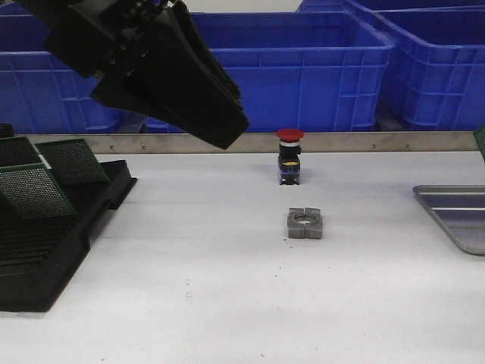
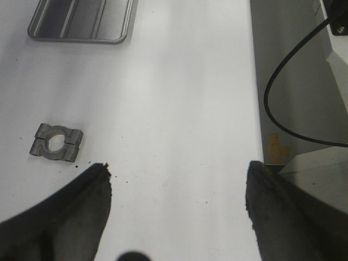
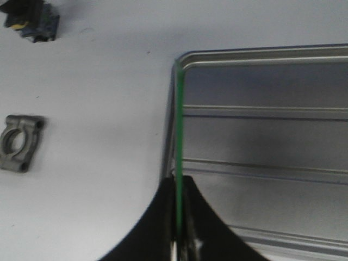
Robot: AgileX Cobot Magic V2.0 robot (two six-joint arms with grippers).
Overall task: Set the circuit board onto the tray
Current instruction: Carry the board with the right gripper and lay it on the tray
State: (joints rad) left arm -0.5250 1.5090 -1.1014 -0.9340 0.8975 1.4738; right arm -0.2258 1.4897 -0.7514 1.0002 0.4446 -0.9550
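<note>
In the right wrist view, my right gripper (image 3: 178, 184) is shut on a green circuit board (image 3: 178, 119), seen edge on. The board hangs upright above the left rim of the grey metal tray (image 3: 272, 92). In the front view the tray (image 1: 455, 220) lies at the table's right edge, and only a green corner of the board (image 1: 480, 142) shows above it. My left gripper (image 1: 226, 130) hangs high over the table's left half. It stands open (image 2: 176, 174) with nothing between its fingers. The tray (image 2: 81, 19) shows far off in the left wrist view.
A black slotted rack (image 1: 53, 250) holding more green boards (image 1: 34, 189) stands at the left. A grey metal clamp block (image 1: 305, 224) lies mid-table, a red-capped push button (image 1: 289, 155) behind it. Blue crates (image 1: 303, 68) line the back.
</note>
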